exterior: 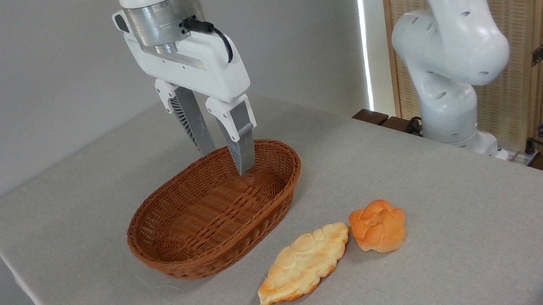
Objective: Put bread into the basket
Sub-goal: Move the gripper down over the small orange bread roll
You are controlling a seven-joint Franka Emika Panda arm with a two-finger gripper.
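- You see the gripper [227,160] hanging over the far end of the basket [194,250], its two fingers spread wide with nothing between them.
- The basket sits on the grey table [444,191] with nothing in it.
- The bread [378,226] lies on the table at about 4 o'clock from the basket, well apart from the gripper.
- A longer, paler pastry [303,263] lies just beside the bread at its 8 o'clock; you cannot tell if they touch.
- The arm's top is cut off by the picture edge.
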